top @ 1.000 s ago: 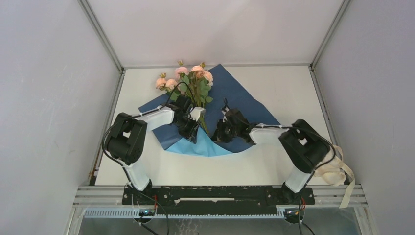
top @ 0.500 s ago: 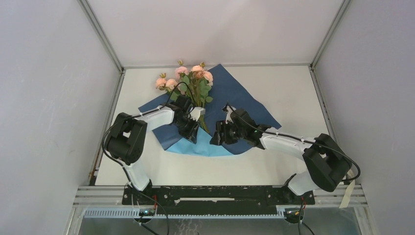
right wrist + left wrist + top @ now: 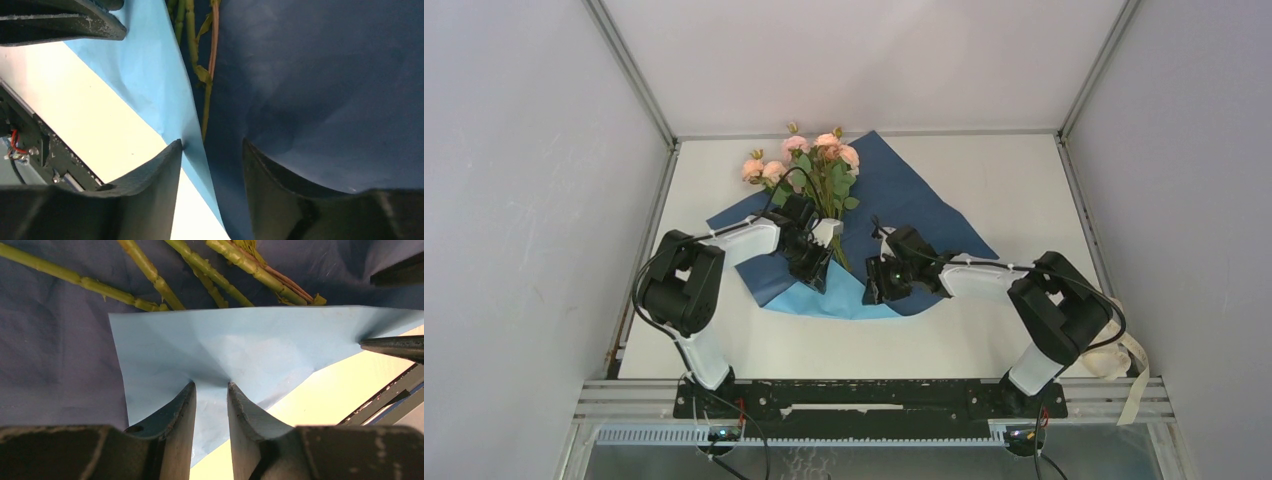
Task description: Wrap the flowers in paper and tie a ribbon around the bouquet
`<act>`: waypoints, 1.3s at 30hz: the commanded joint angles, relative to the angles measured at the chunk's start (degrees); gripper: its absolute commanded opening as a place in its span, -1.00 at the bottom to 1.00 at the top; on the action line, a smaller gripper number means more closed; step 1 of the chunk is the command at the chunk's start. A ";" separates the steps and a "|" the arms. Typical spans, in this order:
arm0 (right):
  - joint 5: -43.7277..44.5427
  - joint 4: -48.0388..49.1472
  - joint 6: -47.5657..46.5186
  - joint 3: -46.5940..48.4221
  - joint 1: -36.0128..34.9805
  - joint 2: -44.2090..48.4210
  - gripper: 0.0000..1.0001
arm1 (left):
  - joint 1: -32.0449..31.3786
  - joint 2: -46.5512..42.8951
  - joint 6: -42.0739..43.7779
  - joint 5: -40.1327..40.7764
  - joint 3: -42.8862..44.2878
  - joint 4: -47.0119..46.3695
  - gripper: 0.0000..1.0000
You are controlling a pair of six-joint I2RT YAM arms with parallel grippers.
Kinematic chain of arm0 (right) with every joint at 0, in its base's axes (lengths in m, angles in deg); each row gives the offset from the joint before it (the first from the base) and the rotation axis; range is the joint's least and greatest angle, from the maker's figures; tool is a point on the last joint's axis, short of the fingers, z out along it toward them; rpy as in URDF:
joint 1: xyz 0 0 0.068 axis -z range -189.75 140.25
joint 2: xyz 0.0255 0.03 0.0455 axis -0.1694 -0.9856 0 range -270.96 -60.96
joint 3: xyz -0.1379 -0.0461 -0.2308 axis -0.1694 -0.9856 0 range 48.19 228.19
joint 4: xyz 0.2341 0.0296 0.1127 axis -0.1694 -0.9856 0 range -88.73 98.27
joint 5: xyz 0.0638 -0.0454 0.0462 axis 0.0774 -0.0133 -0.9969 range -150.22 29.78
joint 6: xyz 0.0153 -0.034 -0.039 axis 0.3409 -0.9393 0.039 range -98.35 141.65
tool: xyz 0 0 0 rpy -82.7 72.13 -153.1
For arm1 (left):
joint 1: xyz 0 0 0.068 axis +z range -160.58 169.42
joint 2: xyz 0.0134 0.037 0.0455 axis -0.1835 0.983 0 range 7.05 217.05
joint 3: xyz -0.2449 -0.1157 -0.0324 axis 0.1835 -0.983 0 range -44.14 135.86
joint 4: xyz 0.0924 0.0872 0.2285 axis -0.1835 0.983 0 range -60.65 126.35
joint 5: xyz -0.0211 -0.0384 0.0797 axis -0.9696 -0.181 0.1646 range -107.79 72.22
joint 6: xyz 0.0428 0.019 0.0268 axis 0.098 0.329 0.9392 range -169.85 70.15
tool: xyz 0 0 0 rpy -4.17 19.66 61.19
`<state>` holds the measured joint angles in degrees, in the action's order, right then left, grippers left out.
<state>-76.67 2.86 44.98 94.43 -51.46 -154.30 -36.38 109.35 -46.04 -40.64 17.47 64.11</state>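
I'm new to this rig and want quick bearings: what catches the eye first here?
The bunch of pale pink blooms on long green stems lies on a large dark navy paper sheet mid-table, toward the back. Its near corner is folded over, light blue face up, pressed on by the left arm's parted fingers; the right arm's fingers stand open over the fold's edge.

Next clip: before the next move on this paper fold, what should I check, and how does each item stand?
1. Left hand grips the paper flap: not ok, the fingers stand apart on top of it.
2. Right hand free: ok, jaws open astride the flap's edge.
3. Flowers on the navy face, stem ends under the flap: ok.
4. Paper wrapped round the stems: not ok, sheet lies spread.
5. Ribbon reachable: cannot tell; it hangs off the table at the near right corner.
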 commanded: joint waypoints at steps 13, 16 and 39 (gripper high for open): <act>-9.34 6.23 3.71 -1.74 0.35 1.71 -1.00 | 0.48 -2.25 1.39 0.65 0.17 -0.59 -0.21; -8.30 7.22 4.78 -1.86 0.15 0.46 -1.00 | 0.49 -3.81 3.73 -0.66 2.39 3.01 -0.06; -7.13 8.76 13.83 -6.34 4.79 2.63 -1.00 | 0.88 -9.44 10.43 3.41 9.42 16.32 0.29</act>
<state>-82.53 8.15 55.91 88.20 -47.46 -153.58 -36.05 99.47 -33.88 -39.48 25.53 81.75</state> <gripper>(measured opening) 0.006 0.646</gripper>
